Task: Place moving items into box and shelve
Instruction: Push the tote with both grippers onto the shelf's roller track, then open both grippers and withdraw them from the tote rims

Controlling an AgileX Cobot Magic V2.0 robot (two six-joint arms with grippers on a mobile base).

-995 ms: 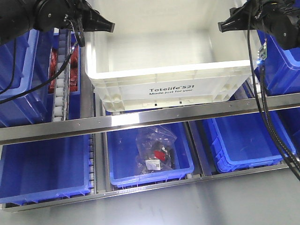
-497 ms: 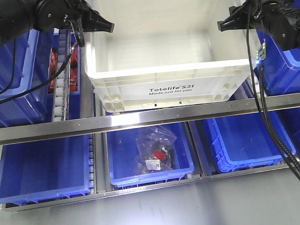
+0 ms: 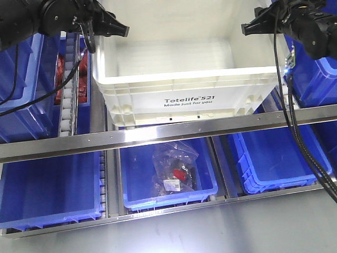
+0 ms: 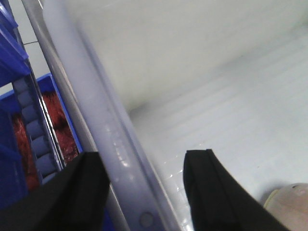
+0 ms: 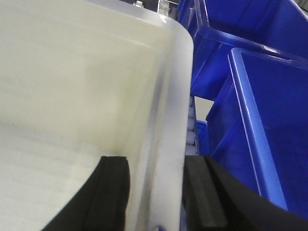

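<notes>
The box (image 3: 189, 89) rests on the shelf rail (image 3: 168, 134), gripped at both side walls for a level slide. Left hand (image 4: 144, 192) and right hand (image 5: 156, 192) each straddle a rim, closed on it. One pale item (image 4: 288, 207) lies inside.

Box (image 3: 189, 92) above bin (image 3: 168, 184) with bag (image 3: 175, 169)
</notes>
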